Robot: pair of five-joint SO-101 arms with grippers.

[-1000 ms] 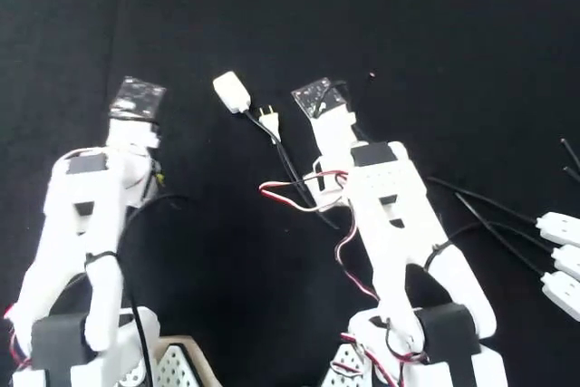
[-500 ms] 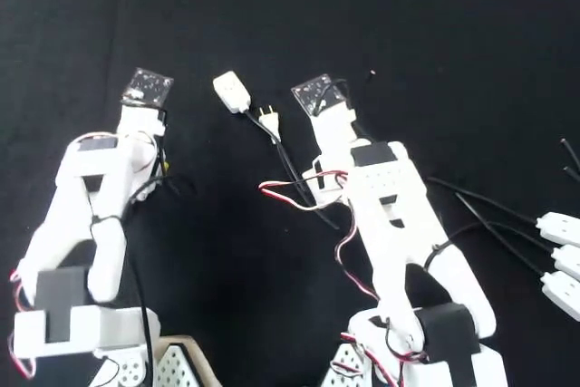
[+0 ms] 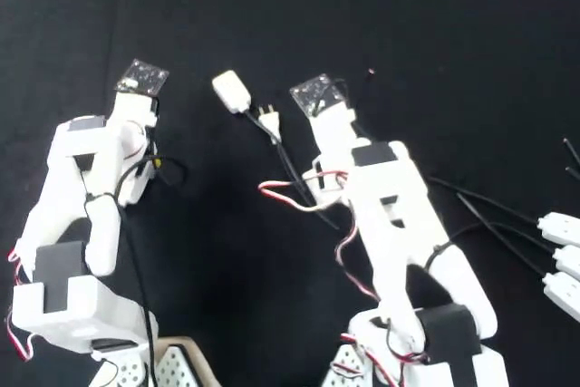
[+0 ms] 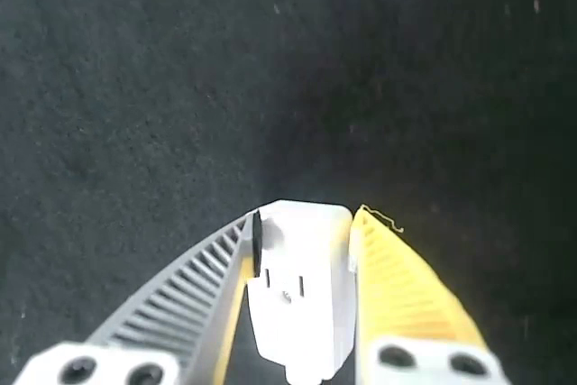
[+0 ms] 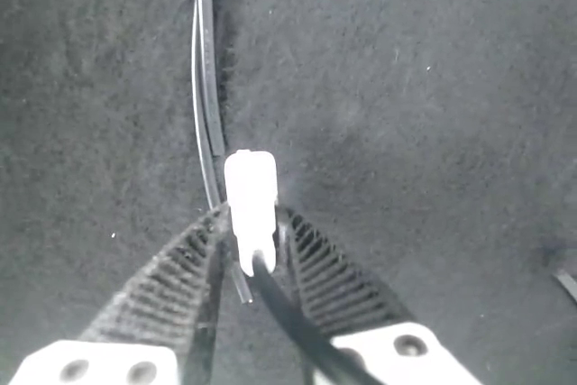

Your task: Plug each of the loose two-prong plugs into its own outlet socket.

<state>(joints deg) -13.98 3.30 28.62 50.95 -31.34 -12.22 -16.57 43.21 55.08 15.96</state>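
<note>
A white socket (image 4: 297,304) is held tight in the left pincer (image 4: 306,218), left of a loose white block (image 3: 232,91) lying on the black table (image 3: 453,61). A white plug (image 5: 250,196) with black cable (image 5: 288,322) is clamped in the right pincer (image 5: 252,215), right of that block.

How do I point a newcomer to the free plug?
On the black table, between the left arm and right arm, lies a white socket block. The plug sits beside it on a black cable, the only thing there with two bare prongs.
</note>
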